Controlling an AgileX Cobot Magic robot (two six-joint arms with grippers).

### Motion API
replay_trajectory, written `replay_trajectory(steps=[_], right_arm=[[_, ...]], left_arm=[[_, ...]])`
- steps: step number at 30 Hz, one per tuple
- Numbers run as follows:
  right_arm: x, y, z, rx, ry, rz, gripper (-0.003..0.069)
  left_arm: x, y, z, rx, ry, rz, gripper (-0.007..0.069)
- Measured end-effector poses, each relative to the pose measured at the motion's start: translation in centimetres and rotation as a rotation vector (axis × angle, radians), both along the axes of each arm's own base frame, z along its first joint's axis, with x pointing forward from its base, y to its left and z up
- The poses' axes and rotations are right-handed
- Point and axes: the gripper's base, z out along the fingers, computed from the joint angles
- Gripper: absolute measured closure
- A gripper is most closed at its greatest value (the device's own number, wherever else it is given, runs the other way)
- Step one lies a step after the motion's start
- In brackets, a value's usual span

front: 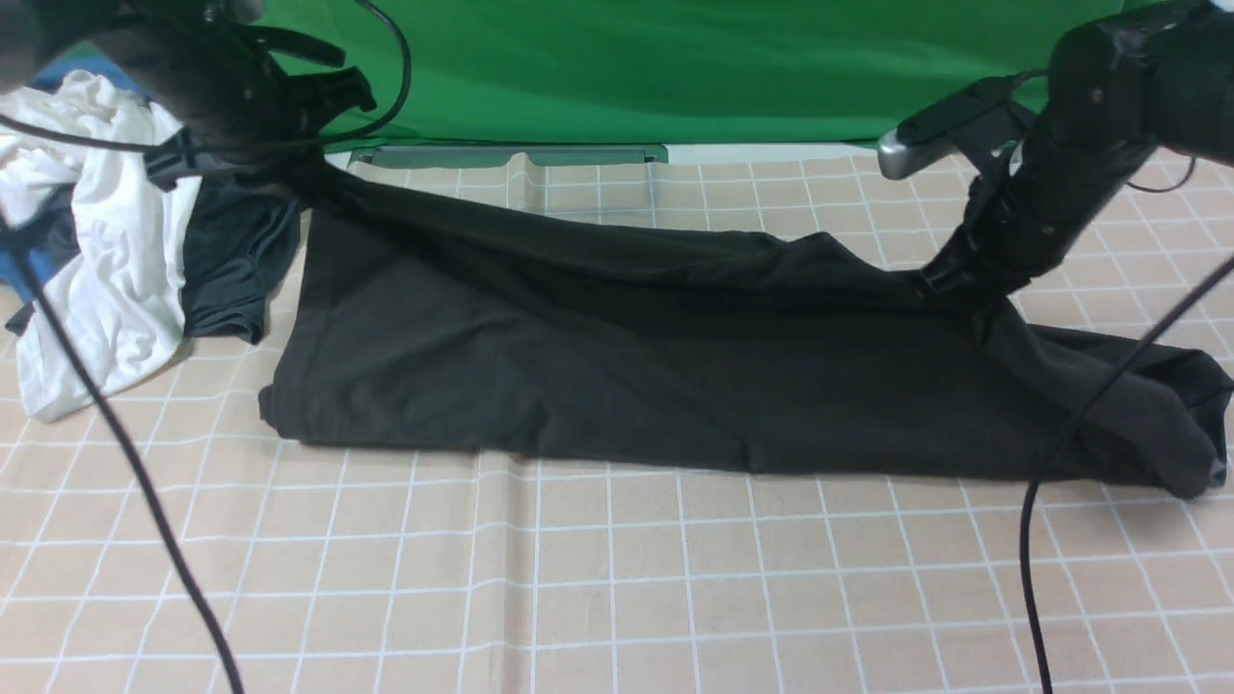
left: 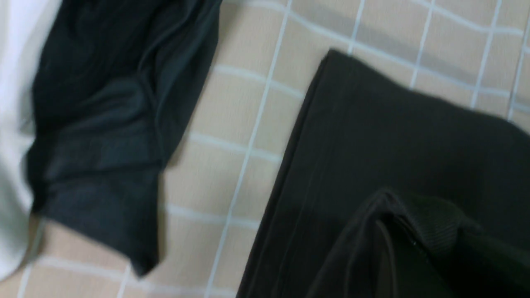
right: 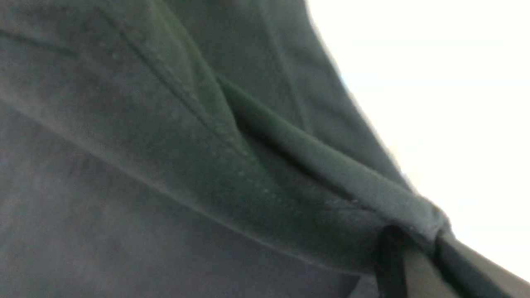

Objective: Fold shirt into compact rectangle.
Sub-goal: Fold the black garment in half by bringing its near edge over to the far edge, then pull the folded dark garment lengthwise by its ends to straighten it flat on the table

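The black shirt (front: 617,357) lies as a long band across the checked tablecloth, folded lengthwise, with its near edge flat and its right end bunched. My left gripper (front: 304,183) is shut on the shirt's far left corner and holds it raised off the table. In the left wrist view the pinched fabric (left: 414,231) humps over the jaws above the flat shirt (left: 393,136). My right gripper (front: 952,281) is shut on the shirt's far edge toward the right, lifting it into a peak. The right wrist view shows the shirt (right: 165,165) draped over the fingers (right: 418,269).
A pile of white clothes (front: 106,251) with a smaller dark garment (front: 236,260) lies at the far left, close to the shirt's left end (left: 103,124). A green backdrop (front: 675,67) closes the back. Black cables (front: 125,453) (front: 1060,463) hang in front of both sides.
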Motion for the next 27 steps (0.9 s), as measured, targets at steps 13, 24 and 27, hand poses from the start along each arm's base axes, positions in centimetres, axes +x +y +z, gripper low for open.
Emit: replay_trajectory(steps=[13, 24, 27], right_arm=[[2.3, -0.1, 1.0, -0.028, -0.121, 0.014, 0.0317], [0.5, 5.4, 2.9, 0.208, -0.086, 0.144, 0.0619], [1.0, 7.1, 0.3, 0.271, -0.051, 0.167, 0.0620]], left_arm=[[2.8, 0.3, -1.9, 0.041, -0.070, 0.005, 0.0503], [1.2, -1.1, 1.3, 0.031, -0.069, -0.125, 0.0409], [0.1, -5.1, -0.5, 0.024, 0.011, -0.283, 0.0550]])
